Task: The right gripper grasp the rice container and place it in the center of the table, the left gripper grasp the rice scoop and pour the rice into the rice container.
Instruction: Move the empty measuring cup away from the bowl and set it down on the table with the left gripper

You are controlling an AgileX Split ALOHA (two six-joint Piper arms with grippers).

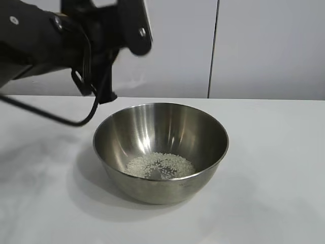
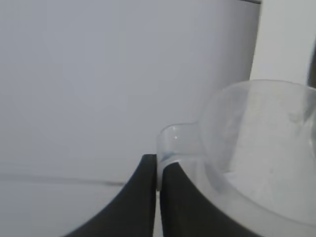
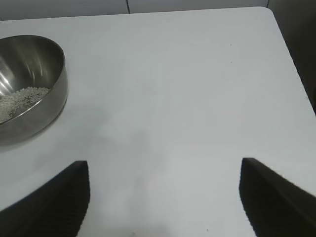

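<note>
You see the rice container (image 1: 160,152) standing upright near the middle of the table (image 1: 274,168), with the rice (image 1: 160,165) lying as a thin whitish patch on its bottom. The left gripper (image 2: 158,170) hangs above and behind the container's left rim, its fingers (image 2: 133,197) pinched tight on the little handle of the rice scoop (image 2: 256,148) — the cup sits just beside them. The right gripper (image 3: 163,197) rests low over bare tabletop, jaws spread wide and holding nothing — well apart from the container.
</note>
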